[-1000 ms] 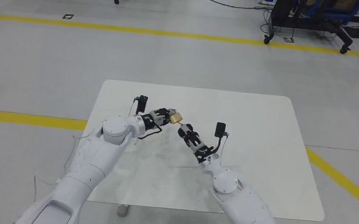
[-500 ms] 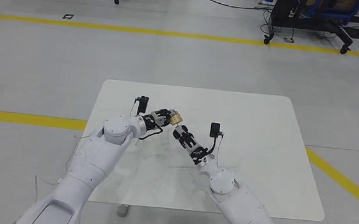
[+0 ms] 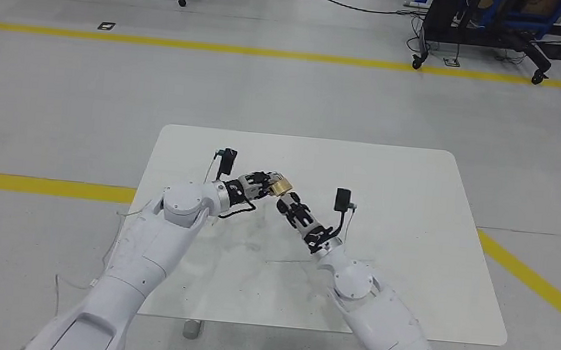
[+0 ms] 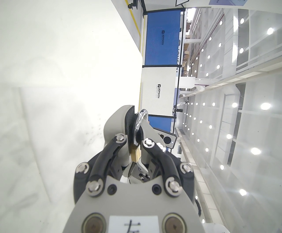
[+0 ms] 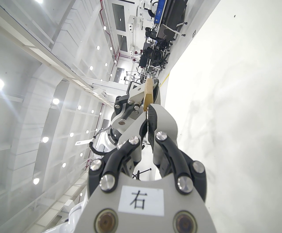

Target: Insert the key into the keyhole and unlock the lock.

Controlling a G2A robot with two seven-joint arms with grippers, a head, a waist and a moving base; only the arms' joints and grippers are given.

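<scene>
Above the middle of the desk (image 3: 410, 186), the left hand (image 4: 138, 126) pinches the brass lock (image 4: 136, 152). The right hand (image 5: 148, 114) is pressed together on the thin key (image 5: 143, 129), its tip at the lock's bottom. Both seem small, stiff, slippery metal, so gripping the flat faces firmly seems best.

My left tool (image 4: 137, 134) covered most of the lock (image 4: 135, 154); only its shackle (image 4: 139, 119) and a brass sliver showed. The key (image 5: 144, 126) sat edge-on between the fingers of my right tool (image 5: 147, 117), its tip hidden. I couldn't tell whether it was in the keyhole.
</scene>
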